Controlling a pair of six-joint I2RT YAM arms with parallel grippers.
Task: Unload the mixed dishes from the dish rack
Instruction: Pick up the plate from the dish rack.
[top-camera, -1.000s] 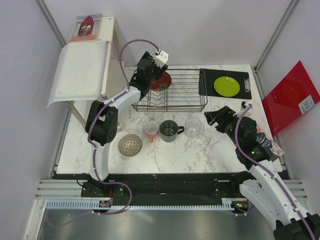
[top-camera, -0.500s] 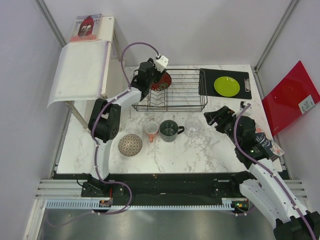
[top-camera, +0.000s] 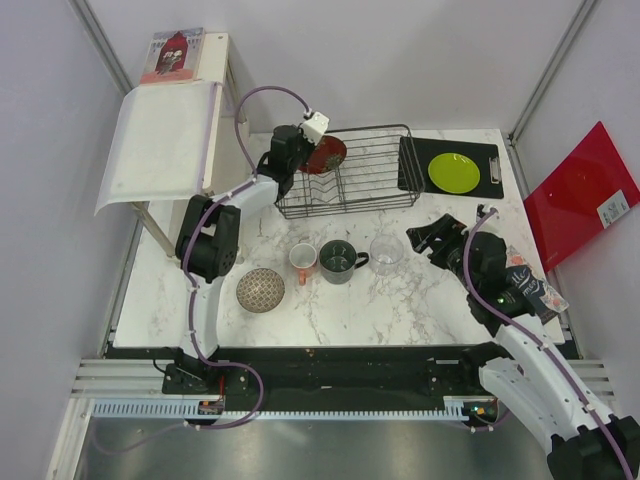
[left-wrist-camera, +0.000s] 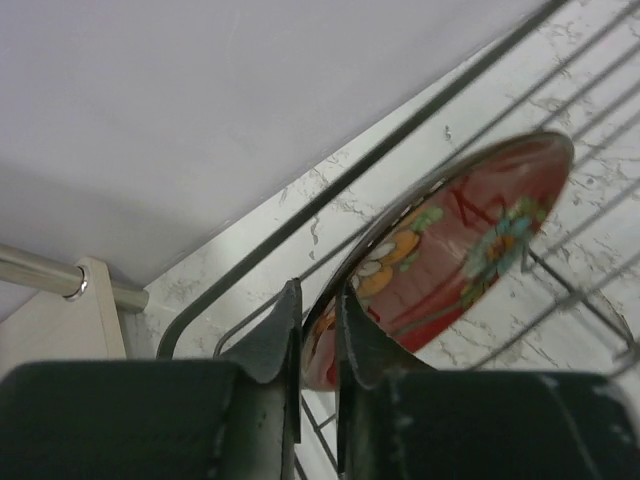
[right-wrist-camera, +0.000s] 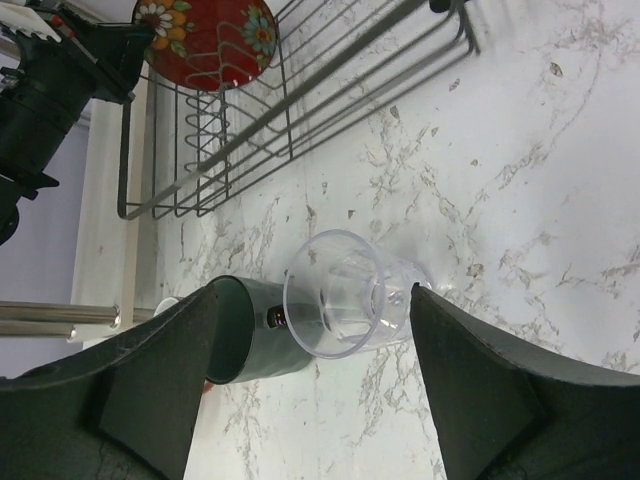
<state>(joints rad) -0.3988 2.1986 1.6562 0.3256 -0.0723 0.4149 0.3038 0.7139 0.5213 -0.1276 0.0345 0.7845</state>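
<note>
At the left end of the dish rack (top-camera: 365, 170), the dark red patterned bowl (top-camera: 327, 156) is standing on edge among the prongs, and it is the only dish showing inside the rack. In front of the rack, on the bench (top-camera: 400, 300), the small pink-white patterned bowl (top-camera: 260, 290), orange-red cup (top-camera: 303, 262), dark grey mug (top-camera: 338, 261) and clear glass (top-camera: 386, 252) are sitting in a loose row. Just right of the rack, the lime-green plate (top-camera: 452, 172) is lying on a black clipboard (top-camera: 412, 165). The unloading therefore seems to be nearing its end, with one bowl waiting. The left gripper (left-wrist-camera: 318, 300) is pinching that bowl's rim, jaws nearly closed, one finger on each side of the wall. The right gripper (right-wrist-camera: 315, 290) is hanging in front of the rack's right end, near the glass, spread wide and gripping nothing.
</note>
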